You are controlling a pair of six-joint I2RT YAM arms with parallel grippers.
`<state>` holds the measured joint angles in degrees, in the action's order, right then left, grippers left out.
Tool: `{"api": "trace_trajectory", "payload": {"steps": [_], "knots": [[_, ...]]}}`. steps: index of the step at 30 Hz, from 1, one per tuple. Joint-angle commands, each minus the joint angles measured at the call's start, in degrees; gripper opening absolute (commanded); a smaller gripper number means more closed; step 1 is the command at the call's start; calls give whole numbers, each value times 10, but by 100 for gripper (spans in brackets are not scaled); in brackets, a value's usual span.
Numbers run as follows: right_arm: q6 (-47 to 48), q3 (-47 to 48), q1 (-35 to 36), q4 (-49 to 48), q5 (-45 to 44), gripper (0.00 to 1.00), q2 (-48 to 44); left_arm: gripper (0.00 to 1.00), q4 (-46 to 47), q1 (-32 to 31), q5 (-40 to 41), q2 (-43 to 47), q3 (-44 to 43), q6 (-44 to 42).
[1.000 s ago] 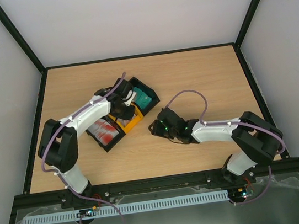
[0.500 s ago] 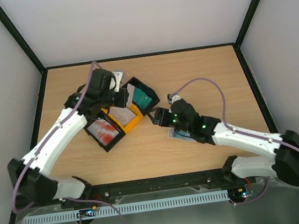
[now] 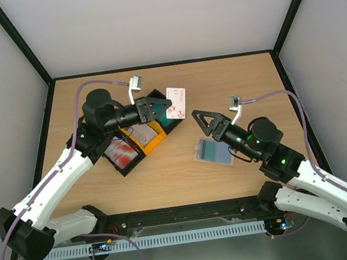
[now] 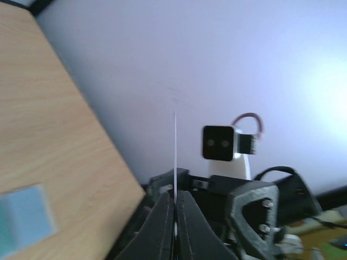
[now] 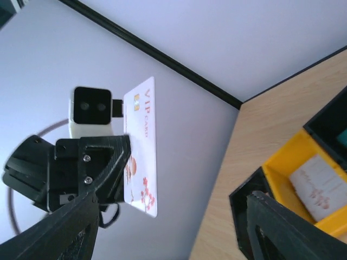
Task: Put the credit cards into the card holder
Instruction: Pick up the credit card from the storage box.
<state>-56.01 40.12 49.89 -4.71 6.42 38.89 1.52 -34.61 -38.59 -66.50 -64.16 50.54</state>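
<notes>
left gripper [image 3: 161, 108] – clamped on white vip card [image 3: 176, 101], aloft near trays [image 3: 155, 144] | right gripper [image 3: 201, 118] – jaws spread, empty, near open card holder [image 3: 213, 151] flat on table [image 3: 250, 80]

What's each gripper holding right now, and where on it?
Left gripper pinches a white-and-red card by one edge; right gripper is open, holding nothing.

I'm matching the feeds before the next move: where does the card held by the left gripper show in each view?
Top external: the card sits just above centre, its patterned face up.
Left wrist: the card is edge-on, a thin vertical line at centre.
Right wrist: the card is left of centre, its printed face showing.
Shared landmark: the left gripper pinching it, in all three views.
</notes>
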Motion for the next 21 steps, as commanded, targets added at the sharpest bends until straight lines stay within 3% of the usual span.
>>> {"api": "trace_trajectory", "payload": {"steps": [1, 7, 12, 21], "knots": [[-57, 30, 2, 4, 12, 70, -1, 2, 157, -16, -71, -2, 16, 160], [-79, 45, 2, -14, 56, 48, 24, 2, 248, -32, -89, -5, 49, 227], [-93, 42, 2, -48, 98, 43, 41, 2, 237, -34, -86, -2, 60, 219], [-86, 37, 2, -49, 84, 30, 55, 3, 207, -34, -86, 5, 70, 190]]}}
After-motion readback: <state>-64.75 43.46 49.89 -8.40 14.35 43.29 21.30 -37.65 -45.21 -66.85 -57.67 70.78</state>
